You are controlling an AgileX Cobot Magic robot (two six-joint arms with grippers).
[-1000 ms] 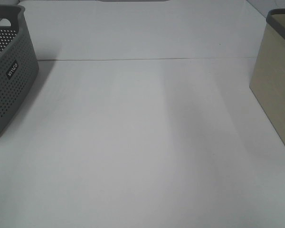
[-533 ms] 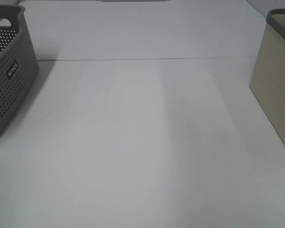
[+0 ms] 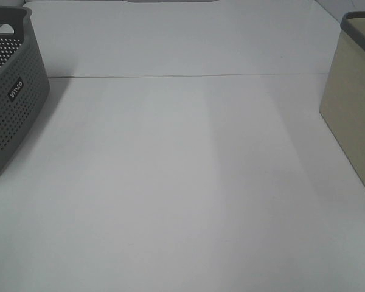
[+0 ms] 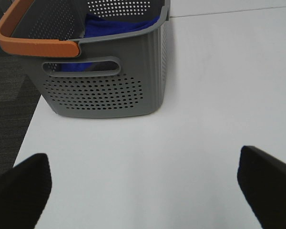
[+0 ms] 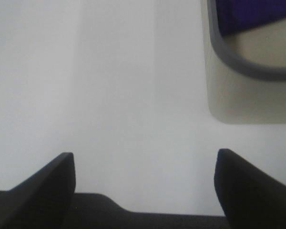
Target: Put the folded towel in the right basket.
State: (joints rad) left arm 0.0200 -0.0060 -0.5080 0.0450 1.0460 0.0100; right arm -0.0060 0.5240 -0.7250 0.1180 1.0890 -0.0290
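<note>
beige basket (image 3: 353, 115) cropped, blue towel (image 5: 255, 14) cropped

High overview of white table (image 3: 182, 182); wrist views close, one per basket

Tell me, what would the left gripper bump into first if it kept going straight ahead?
Probably the gray basket, which stands straight ahead of the open left gripper. Only bare white table lies between, though depth is hard to judge.

Small dark label, white lettering partly readable, on the grey basket (image 3: 15, 103).
</note>
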